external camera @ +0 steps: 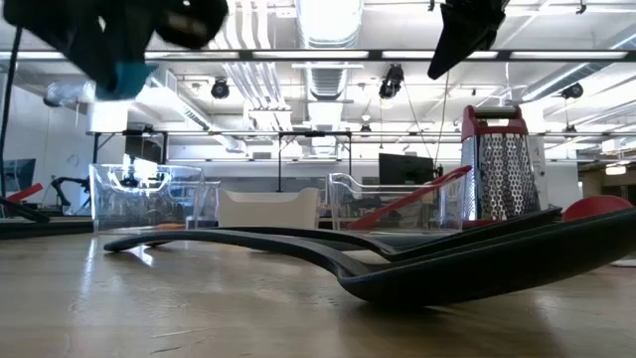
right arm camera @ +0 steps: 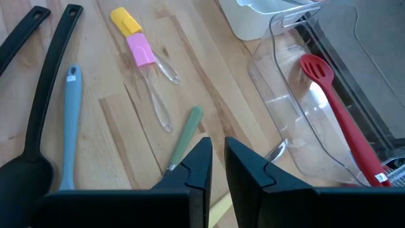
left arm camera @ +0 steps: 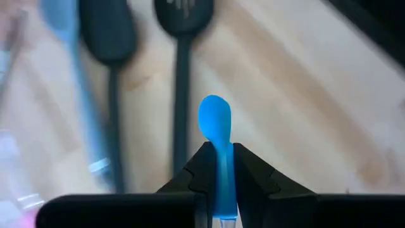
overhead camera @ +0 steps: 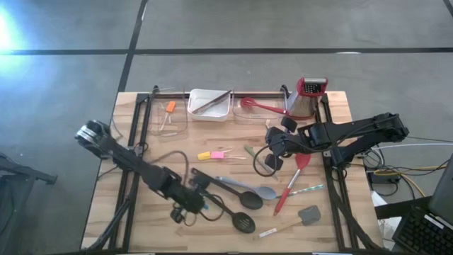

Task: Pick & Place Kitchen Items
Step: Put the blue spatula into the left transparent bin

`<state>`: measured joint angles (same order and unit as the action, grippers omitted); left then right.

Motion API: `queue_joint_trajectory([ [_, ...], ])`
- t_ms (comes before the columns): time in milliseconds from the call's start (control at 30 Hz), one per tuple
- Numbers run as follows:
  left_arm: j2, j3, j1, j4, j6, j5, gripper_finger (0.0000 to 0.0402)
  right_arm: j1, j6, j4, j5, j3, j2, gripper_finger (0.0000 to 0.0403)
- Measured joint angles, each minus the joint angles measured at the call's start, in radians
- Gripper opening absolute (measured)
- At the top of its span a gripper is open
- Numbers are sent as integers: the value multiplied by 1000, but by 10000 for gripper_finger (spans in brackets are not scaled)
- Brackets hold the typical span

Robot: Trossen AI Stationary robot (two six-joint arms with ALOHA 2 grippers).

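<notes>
At the near-left of the surface (overhead camera: 106, 212), the left claw (left arm camera: 219, 166) is clenched on a small blue spoon (left arm camera: 216, 136), whose handle runs straight out between the fingers, bowl forward. Just ahead lie two black spoons (overhead camera: 244, 207), handles parallel to it. The clear bins (overhead camera: 170, 117) at the far edge sit well beyond this arm, so the carry likely runs away from the near edge. To the right, the right claw (right arm camera: 217, 166) hovers with its fingers nearly together and nothing between them, above a green-handled tool (right arm camera: 185, 139); a red slotted spoon (right arm camera: 335, 114) already lies in a bin.
</notes>
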<state>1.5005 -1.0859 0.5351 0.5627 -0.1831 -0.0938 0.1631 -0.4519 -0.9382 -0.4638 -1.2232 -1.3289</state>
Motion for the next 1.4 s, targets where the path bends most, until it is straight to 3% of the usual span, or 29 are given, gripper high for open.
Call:
queue_joint_trajectory([
  [100,-79,0,-8,118,-105,-125,38,0,0,0,0,0,0,38],
  [233,-189,0,-56,235,-115,-344,38,0,0,2,0,0,0,38],
  [333,-268,0,-140,242,-88,-466,38,-1,0,5,0,0,0,38],
  [433,-346,0,-267,193,-113,-513,38,0,-3,11,0,0,0,38],
  [567,-422,0,-492,76,-86,-516,38,0,-8,10,0,0,0,38],
  [700,-477,0,-773,-5,47,-462,38,0,-6,10,1,0,0,38],
  [867,-484,0,-1180,-28,277,-153,38,0,-2,10,1,0,0,38],
  [967,-451,13,-1349,-18,340,-55,38,0,8,10,1,0,0,38],
  [1167,-393,61,-1434,-48,356,-34,38,0,17,8,1,0,0,38],
  [1400,-311,91,-1434,-67,345,-124,38,0,15,8,1,0,0,38],
])
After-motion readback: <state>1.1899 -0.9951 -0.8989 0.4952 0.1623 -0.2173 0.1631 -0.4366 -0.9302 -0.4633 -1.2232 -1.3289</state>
